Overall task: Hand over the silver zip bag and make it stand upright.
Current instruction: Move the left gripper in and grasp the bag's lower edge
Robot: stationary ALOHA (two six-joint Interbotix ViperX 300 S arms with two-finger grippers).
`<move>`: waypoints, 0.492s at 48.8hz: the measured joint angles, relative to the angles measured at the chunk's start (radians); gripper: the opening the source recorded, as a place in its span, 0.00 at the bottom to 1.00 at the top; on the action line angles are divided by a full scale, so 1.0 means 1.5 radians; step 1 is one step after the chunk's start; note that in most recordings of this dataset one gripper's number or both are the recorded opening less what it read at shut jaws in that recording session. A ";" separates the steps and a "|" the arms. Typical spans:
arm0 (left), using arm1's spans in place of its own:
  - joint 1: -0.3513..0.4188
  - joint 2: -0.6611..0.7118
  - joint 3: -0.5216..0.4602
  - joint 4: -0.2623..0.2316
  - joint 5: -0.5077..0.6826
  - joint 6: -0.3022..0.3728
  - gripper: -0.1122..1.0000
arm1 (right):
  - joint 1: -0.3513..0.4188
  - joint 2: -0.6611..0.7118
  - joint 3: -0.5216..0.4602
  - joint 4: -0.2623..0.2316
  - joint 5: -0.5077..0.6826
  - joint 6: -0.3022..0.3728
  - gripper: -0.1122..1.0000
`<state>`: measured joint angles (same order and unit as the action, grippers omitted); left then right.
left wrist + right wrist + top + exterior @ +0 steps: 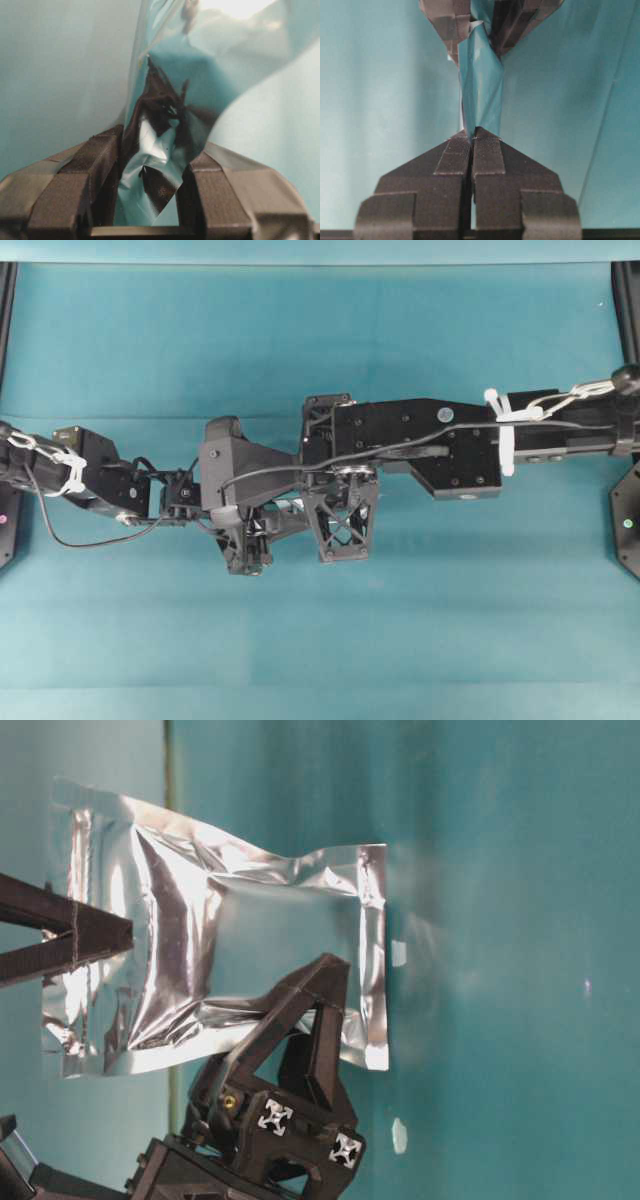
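1. Overhead, the silver zip bag [215,930] is almost wholly hidden beneath the arms meeting at table [320,340] centre.
2. The right gripper [472,135] is pinched tight on one bag edge.
3. The left gripper [150,165] is seen parted narrowly around the bag at 12 o'clock; actual contact cannot be told.

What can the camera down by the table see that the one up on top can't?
Only the table-level view shows the silver zip bag whole, shiny and crinkled. Only the overhead view shows the long left arm and right arm reaching in from the sides. Both show the left gripper and right gripper meeting in the middle, over the teal table.
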<state>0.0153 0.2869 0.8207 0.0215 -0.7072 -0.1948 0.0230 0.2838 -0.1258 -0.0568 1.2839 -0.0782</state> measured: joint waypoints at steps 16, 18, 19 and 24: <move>0.000 0.000 0.000 0.000 0.000 0.002 0.41 | 0.000 0.000 0.001 0.002 -0.012 0.000 0.12; 0.000 0.000 0.000 0.000 0.000 0.001 0.41 | 0.000 0.000 0.000 0.006 -0.013 0.000 0.14; 0.000 0.000 0.000 0.000 0.000 0.002 0.41 | 0.000 0.000 0.001 0.008 -0.014 0.000 0.15; -0.001 0.000 0.000 0.001 0.000 0.002 0.41 | 0.000 0.000 0.001 0.021 -0.015 0.000 0.27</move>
<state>0.0138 0.2869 0.8207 0.0230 -0.7072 -0.1917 0.0230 0.2838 -0.1243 -0.0245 1.2609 -0.0782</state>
